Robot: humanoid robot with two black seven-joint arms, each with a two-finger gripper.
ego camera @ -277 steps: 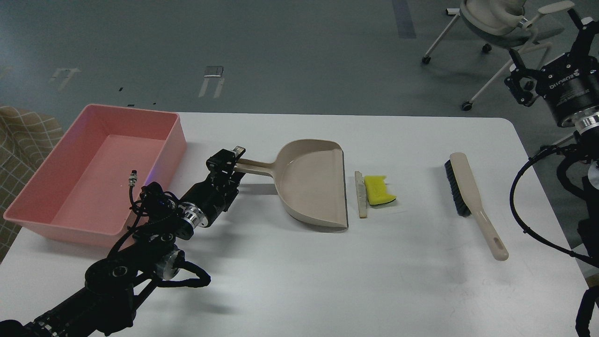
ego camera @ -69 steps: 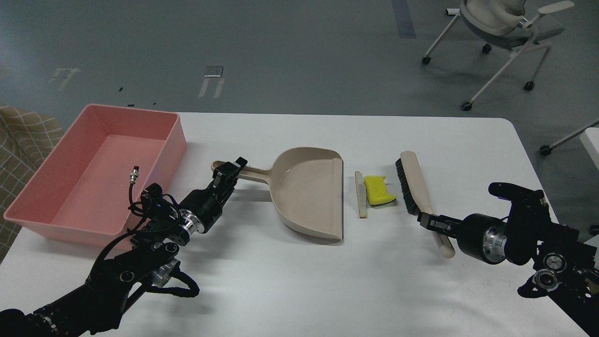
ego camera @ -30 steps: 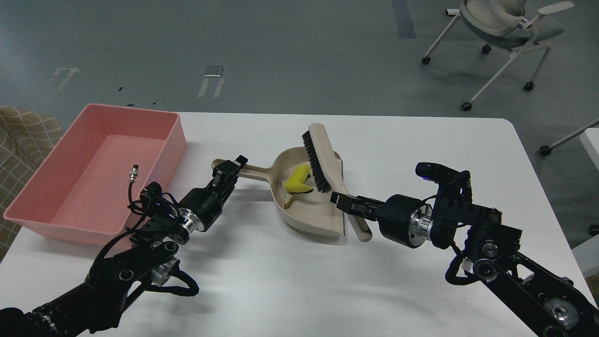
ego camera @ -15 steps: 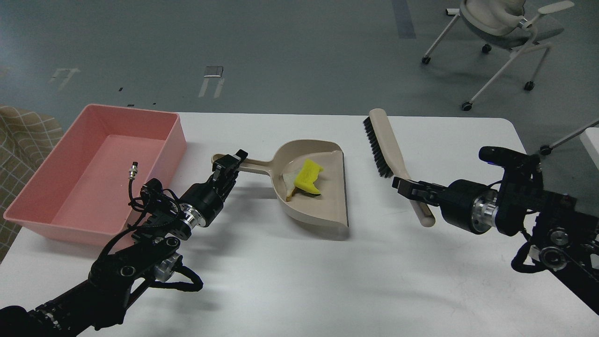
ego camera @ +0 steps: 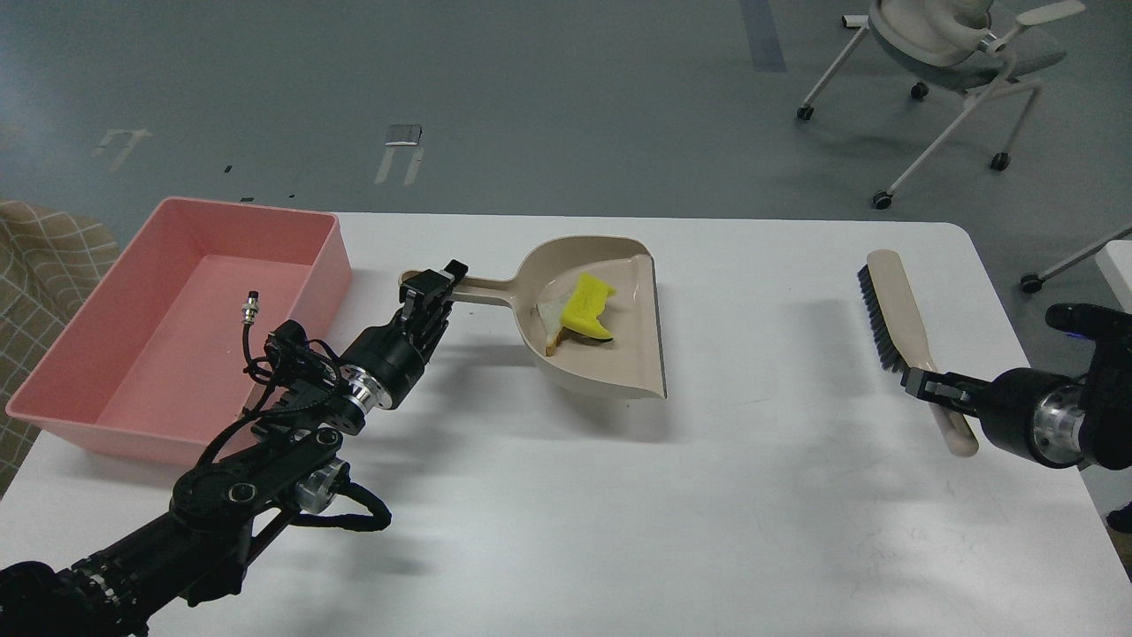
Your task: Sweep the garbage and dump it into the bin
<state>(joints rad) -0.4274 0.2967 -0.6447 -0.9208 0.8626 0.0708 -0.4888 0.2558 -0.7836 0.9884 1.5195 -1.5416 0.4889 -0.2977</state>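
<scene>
The beige dustpan (ego camera: 623, 345) is held a little above the white table (ego camera: 566, 513), casting a shadow. Inside it lie the yellow sponge piece (ego camera: 587, 306) with a dark underside and the off-white strip (ego camera: 550, 326) partly beneath it. My left gripper (ego camera: 433, 290) is shut on the dustpan's handle (ego camera: 482, 287). My right gripper (ego camera: 920, 382) is shut on the handle of the beige brush (ego camera: 902, 314), held over the table's right side with black bristles facing left. The pink bin (ego camera: 177, 318) stands at the far left, with nothing in it.
A loose black cable with a metal plug (ego camera: 249, 311) sticks up from my left arm in front of the bin. An office chair (ego camera: 955, 44) stands on the floor behind the table's right corner. A checked cloth (ego camera: 44, 265) lies left of the bin.
The brush swept the sponge and strip into the dustpan, then my right gripper carried it back to the right. My left gripper has lifted the dustpan slightly up and away.
</scene>
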